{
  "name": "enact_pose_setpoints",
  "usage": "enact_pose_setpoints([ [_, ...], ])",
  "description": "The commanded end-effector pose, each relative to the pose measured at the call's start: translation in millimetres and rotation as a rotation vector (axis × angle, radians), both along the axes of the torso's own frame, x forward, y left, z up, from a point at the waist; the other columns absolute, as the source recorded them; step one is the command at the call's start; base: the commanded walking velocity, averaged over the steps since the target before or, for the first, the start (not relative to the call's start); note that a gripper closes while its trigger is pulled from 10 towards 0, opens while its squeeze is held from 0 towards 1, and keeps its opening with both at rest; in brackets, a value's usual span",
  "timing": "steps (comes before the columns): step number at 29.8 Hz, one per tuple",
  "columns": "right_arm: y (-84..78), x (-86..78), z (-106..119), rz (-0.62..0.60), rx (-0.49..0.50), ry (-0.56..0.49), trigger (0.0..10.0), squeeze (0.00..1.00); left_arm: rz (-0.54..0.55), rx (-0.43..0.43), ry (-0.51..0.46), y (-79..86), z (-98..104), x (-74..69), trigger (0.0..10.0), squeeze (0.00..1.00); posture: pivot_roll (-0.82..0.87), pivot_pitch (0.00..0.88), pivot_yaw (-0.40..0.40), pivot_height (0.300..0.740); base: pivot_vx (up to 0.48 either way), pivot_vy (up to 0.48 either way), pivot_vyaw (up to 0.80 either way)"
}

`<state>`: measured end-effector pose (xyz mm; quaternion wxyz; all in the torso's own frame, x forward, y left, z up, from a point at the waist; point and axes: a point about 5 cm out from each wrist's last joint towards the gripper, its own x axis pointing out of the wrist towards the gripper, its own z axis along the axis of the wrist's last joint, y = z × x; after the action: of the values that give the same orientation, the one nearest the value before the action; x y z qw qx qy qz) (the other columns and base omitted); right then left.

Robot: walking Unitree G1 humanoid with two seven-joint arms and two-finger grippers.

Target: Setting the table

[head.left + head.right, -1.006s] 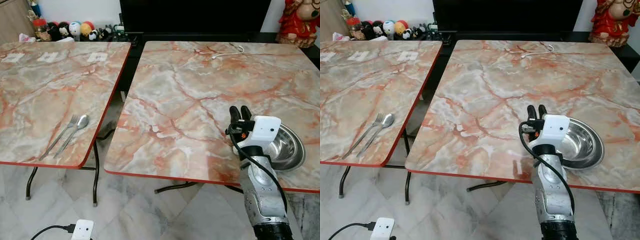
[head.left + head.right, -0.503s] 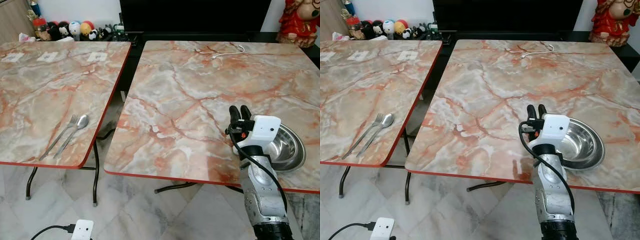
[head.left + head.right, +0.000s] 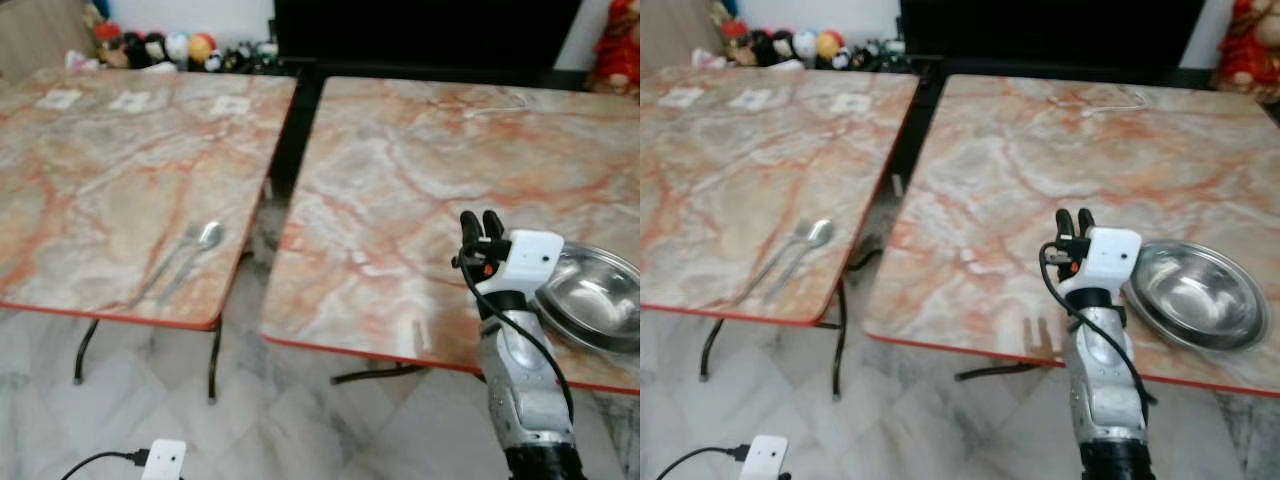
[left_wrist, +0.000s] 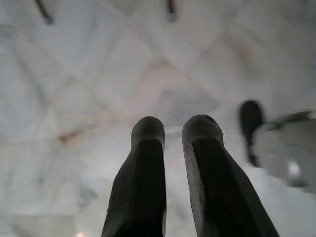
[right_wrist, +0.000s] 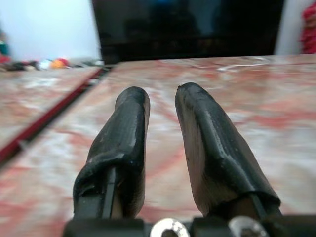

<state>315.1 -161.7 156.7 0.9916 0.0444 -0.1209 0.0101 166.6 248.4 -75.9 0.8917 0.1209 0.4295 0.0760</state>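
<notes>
- The right hand (image 3: pixel 1073 218) is raised over the right tabletop (image 3: pixel 1040 170), fingers slightly apart, holding nothing.
- The steel bowl (image 3: pixel 1196 295) sits just beside it.
- Fork and spoon (image 3: pixel 795 252) lie on the left tabletop (image 3: pixel 720 160).
- The left hand (image 4: pixel 173 129) hangs above the floor (image 4: pixel 89 74), slightly open, empty.

The setting was a room in a home, apparently a living or dining area. Two marble-patterned folding tables (image 3: pixel 120 170) (image 3: pixel 1060 160) with red edges stood side by side on a pale marble-tiled floor (image 3: pixel 940 430). Behind them ran a dark cabinet (image 3: pixel 420 40) against a white wall. A row of small toy figures (image 3: pixel 170 48) sat along it, and a red figurine (image 3: pixel 1248 45) stood at the far right.
</notes>
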Motion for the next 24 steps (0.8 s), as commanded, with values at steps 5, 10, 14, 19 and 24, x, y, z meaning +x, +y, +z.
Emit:
enact_pose_setpoints([
  [5, -7.2, -0.2, -1.0, -0.019, 0.003, 0.001, 10.0, 0.0, 0.01, -0.01, 0.023, -1.7, -3.3, -5.3, 10.0, 0.0, -0.09, 0.098, 0.033, 0.74, 0.0, 0.48, 0.0],
  [10, -6.0, 0.7, -1.8, -0.02, 0.008, 0.006, 10.0, 0.0, 0.011, -0.01, 0.023, -1.7, -3.2, -5.1, 10.0, 0.0, -0.09, 0.098, 0.034, 0.74, 0.0, 0.48, 0.0],
  [14, -5.1, 1.2, -1.8, -0.018, 0.01, 0.005, 10.0, 0.0, 0.01, -0.01, 0.023, -1.4, -3.0, -4.8, 10.0, 0.0, -0.09, 0.098, 0.034, 0.74, 0.0, 0.48, 0.0],
  [19, -4.6, 1.5, -2.4, -0.018, 0.01, 0.004, 10.0, 0.0, 0.011, -0.01, 0.021, -1.1, -2.7, -4.3, 10.0, 0.0, -0.09, 0.097, 0.034, 0.74, 0.0, 0.48, 0.0],
  [24, -4.9, 1.8, -2.4, -0.026, 0.016, 0.002, 10.0, 0.0, 0.008, -0.01, 0.02, -1.1, -2.4, -3.8, 10.0, 0.0, -0.09, 0.098, 0.035, 0.74, 0.0, 0.48, 0.0],
])
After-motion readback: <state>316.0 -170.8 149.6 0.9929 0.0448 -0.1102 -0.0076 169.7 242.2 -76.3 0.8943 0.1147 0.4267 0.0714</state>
